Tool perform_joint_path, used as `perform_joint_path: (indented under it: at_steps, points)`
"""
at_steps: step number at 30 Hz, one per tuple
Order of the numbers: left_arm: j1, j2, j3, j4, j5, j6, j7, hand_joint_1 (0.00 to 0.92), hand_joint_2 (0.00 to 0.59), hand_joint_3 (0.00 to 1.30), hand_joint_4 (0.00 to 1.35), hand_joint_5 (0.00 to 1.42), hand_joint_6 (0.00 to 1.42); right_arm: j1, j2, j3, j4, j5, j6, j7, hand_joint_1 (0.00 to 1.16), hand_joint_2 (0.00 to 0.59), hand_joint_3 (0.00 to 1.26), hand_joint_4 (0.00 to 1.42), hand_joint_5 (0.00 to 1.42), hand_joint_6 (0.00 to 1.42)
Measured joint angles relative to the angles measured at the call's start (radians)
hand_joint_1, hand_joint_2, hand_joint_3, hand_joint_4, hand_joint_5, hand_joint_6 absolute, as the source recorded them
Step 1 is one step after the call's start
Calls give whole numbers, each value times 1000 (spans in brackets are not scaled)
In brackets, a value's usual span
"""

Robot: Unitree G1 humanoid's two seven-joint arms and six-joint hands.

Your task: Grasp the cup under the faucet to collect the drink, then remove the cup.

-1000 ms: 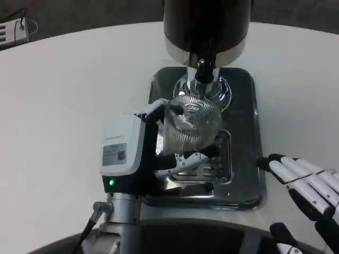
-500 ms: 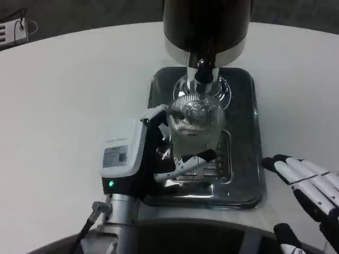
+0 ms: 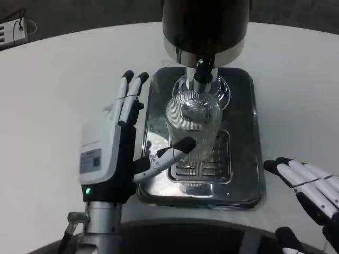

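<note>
Cup (image 3: 193,127) stands upright on the metal tray (image 3: 249,132), directly under the faucet (image 3: 203,71) of the dark dispenser (image 3: 206,24). Left hand (image 3: 114,153) just beside the cup, fingers spread, upper ones pointing away; one lower finger reaches toward the cup's near side, contact unclear. Nothing held. Right hand (image 3: 312,188) is held spread above the table (image 3: 53,95), well apart. Risks: a closing finger could nudge the ribbed cup off-centre so the drink misses; a loose one-sided grip may tip it on lift

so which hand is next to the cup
The left hand, one black-tipped finger reaching the ribbed cup; the right hand is held off the tray.
</note>
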Motion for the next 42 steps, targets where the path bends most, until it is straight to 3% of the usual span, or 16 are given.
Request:
perform_joint_path:
  at_steps: [9, 17, 23, 34, 42]
  points:
    - [188, -9, 99, -349, -72, 4, -70, 0, 110, 83, 0, 285, 216, 3, 4, -2, -6, 3, -4, 0, 143, 517, 107, 106, 159, 307]
    - [305, -79, 143, -649, -163, 44, -242, 0, 128, 0, 0, 83, 13, 4, 8, 6, -5, 3, -4, 1, 143, 517, 107, 106, 159, 307]
    - [348, -141, 133, -810, -223, 120, -400, 0, 129, 0, 0, 0, 0, 5, 12, 15, -5, 5, -4, 2, 143, 516, 107, 106, 159, 307]
    - [318, -279, 92, -913, -269, 244, -536, 0, 140, 0, 0, 0, 0, 5, 21, 26, -5, 19, -4, 12, 142, 513, 107, 106, 159, 307]
    - [242, -321, 66, -920, -242, 322, -558, 0, 147, 0, 0, 0, 0, 5, 21, 26, -2, 24, -4, 15, 142, 513, 107, 106, 159, 307]
